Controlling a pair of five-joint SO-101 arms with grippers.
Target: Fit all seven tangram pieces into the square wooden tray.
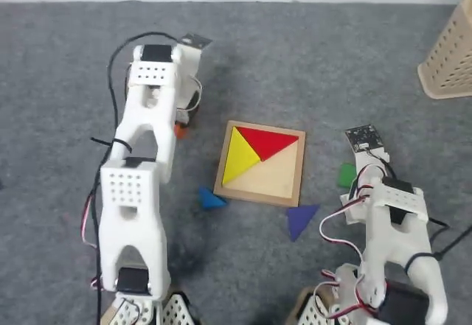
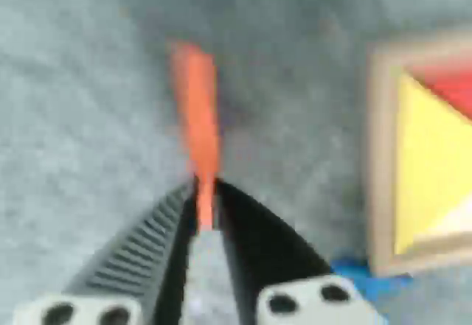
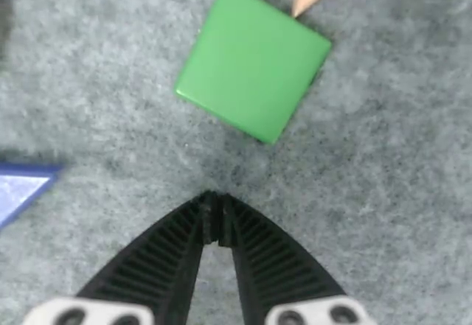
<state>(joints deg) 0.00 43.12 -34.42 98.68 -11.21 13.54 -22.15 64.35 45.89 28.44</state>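
The square wooden tray [image 1: 295, 181] lies mid-table and holds a yellow triangle [image 1: 237, 157] and a red triangle [image 1: 267, 141]. My left gripper [image 2: 205, 201] is shut on a thin orange piece [image 2: 196, 111], held edge-on just left of the tray [image 2: 380, 155]; the orange piece [image 1: 179, 130] peeks out beside the left arm. My right gripper [image 3: 215, 218] is shut with nothing in it, a short way from a green square [image 3: 253, 61] flat on the carpet. That green square [image 1: 346, 174] sits right of the tray. A blue triangle [image 1: 211, 199] and a purple triangle [image 1: 300, 219] lie near the tray's front edge.
A tan slatted basket [image 1: 450, 52] stands at the far right. The left arm [image 1: 144, 155] stretches along the left of the table, and the right arm [image 1: 391, 214] sits at the front right. Grey carpet covers the whole surface.
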